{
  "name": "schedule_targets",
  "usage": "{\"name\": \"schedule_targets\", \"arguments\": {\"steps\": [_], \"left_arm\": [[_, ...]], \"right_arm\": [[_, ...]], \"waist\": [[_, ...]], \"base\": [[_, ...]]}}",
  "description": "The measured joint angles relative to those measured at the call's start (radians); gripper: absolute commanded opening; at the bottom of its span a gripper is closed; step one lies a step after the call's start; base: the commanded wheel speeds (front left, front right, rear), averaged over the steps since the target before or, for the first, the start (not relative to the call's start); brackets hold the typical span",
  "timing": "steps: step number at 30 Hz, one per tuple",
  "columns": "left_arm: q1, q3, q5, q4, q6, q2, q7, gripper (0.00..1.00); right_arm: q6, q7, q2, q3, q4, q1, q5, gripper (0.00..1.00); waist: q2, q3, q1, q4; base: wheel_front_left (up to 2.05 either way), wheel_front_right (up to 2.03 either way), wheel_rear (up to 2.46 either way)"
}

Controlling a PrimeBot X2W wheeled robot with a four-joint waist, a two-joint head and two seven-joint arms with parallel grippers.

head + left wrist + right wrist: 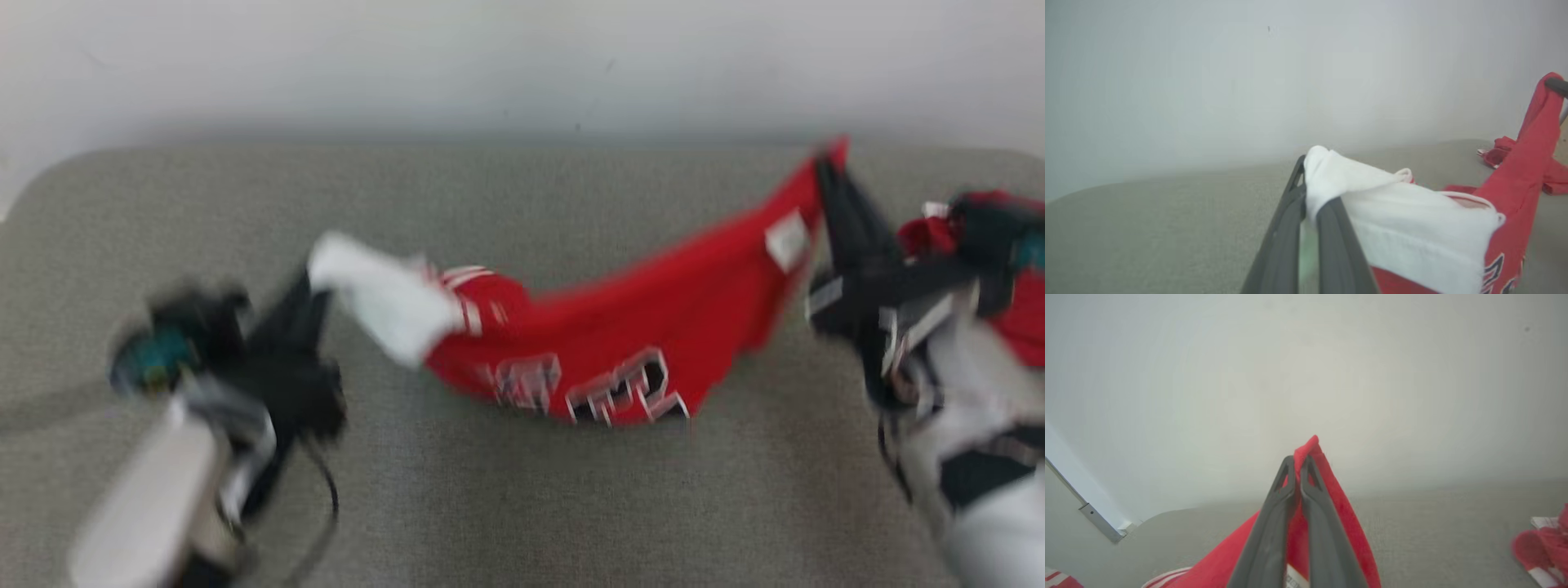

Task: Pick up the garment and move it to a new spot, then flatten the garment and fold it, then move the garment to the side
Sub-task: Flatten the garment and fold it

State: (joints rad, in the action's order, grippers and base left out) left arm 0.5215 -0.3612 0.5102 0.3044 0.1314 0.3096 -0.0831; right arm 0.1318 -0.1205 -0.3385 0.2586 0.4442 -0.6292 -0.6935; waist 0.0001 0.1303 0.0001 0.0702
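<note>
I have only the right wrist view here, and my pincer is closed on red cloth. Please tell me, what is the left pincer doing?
Observer: The left pincer is shut on the white sleeve of the garment.
Operator: Is the cloth stretched tight between both sides?
Observer: No. In the head view it sags in a curve from there to the right pincer, over the grey table.
Operator: Which part hangs lowest?
Observer: The black number. Whether it touches the table, I cannot tell.
</note>
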Motion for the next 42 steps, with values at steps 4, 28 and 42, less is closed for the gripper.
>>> {"name": "schedule_targets", "arguments": {"steps": [4, 28, 42], "left_arm": [[0.306, -0.003, 0.13, 0.025, 0.0, 0.054, 0.142, 0.0], [1.325, 0.072, 0.17, 0.573, -0.03, -0.039, 0.17, 0.0], [0.737, 0.098, 0.359, 0.423, -0.002, -0.044, -0.003, 0.0]], "right_arm": [[0.0, 0.1, 0.008, 0.003, 0.094, -0.306, -0.022, 0.0], [0.0, -0.011, 0.108, -0.036, 0.617, -1.283, 0.115, 0.0], [0.0, -0.105, -0.031, 0.177, 0.314, -0.685, -0.138, 0.0]], "waist": [[0.0, 0.068, 0.0001, -0.007], [0.0002, 0.441, 0.0002, -0.036], [0.0001, 0.321, -0.0002, -0.039]], "base": [[0.0, 0.0, 0.0], [0.0, 0.0, 0.0], [0.0, 0.0, 0.0]]}}
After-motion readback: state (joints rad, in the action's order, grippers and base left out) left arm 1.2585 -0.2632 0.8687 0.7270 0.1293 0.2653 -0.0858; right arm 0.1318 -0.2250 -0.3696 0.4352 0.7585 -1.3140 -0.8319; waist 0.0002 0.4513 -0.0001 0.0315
